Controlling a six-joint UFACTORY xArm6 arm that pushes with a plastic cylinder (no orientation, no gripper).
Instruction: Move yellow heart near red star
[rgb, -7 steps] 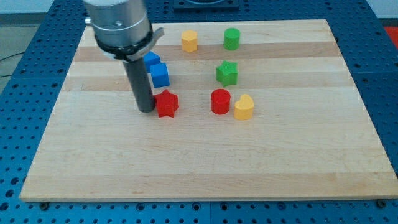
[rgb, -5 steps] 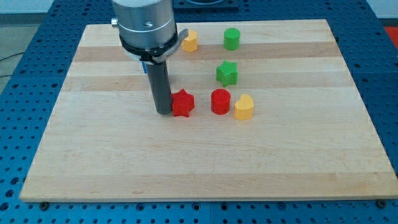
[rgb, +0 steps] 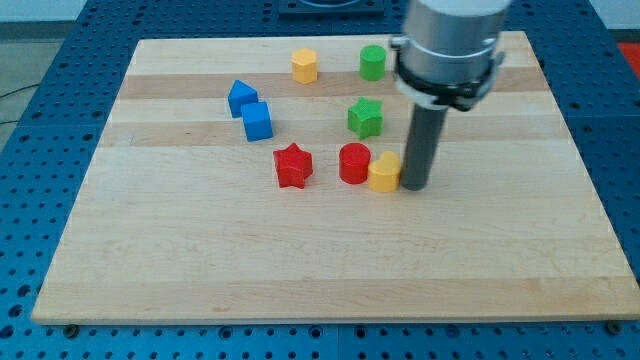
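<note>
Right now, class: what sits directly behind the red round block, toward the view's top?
Behind the red round block sits the green star, apart from it. Farther back is a green round block, its right edge just clear of the arm in view.

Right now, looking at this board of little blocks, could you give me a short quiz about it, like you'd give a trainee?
1. True or false: my tip is at the view's right side of the yellow heart.
2. Which block lies between the yellow heart and the red star? A) green star B) red cylinder C) blue cube
3. Fill in: the two blue blocks sit toward the view's ____ of the red star.

Key
1. True
2. B, the red cylinder
3. Top left: the blue cube and another blue block
</note>
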